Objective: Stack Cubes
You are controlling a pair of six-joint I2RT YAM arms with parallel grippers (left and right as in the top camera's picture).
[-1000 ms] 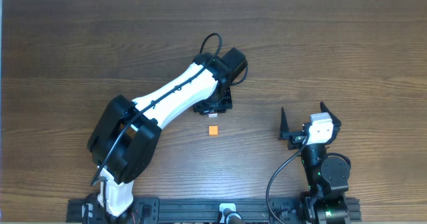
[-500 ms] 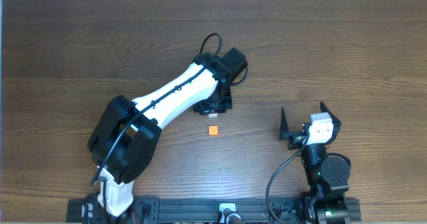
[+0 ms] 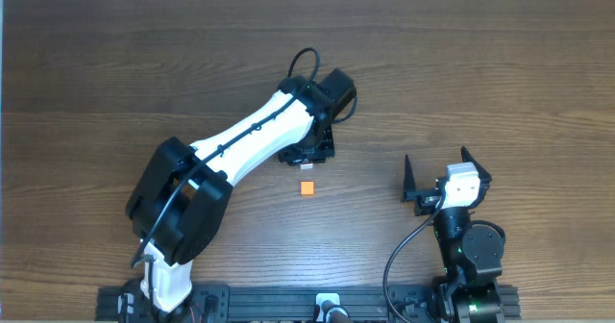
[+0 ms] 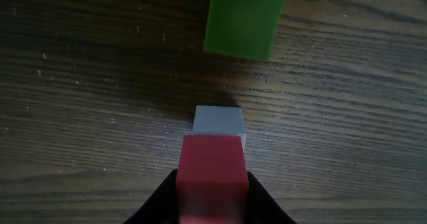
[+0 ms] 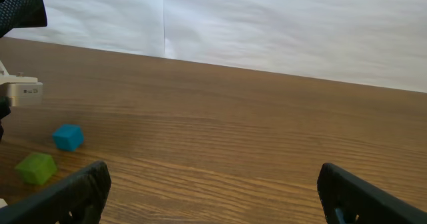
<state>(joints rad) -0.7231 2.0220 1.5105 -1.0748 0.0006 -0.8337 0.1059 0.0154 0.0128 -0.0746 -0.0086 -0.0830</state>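
Left gripper point(image 4: 212, 191): fingers clamped on red cube point(image 4: 212, 167), apparently just over grey cube point(image 4: 218, 121); contact unclear. Green cube point(image 4: 243, 21): near these. Orange cube point(image 3: 307, 188): apart on table point(image 3: 115, 54). Right gripper point(image 3: 437, 174): fingers spread, empty. No item displaced since the earlier frames.

No text, number or sign is legible: the red cube point(image 4: 212, 174) and green cube point(image 4: 244, 21) show plain faces, and a dark mark on a pale grey housing point(image 5: 21, 91) is too small to read.
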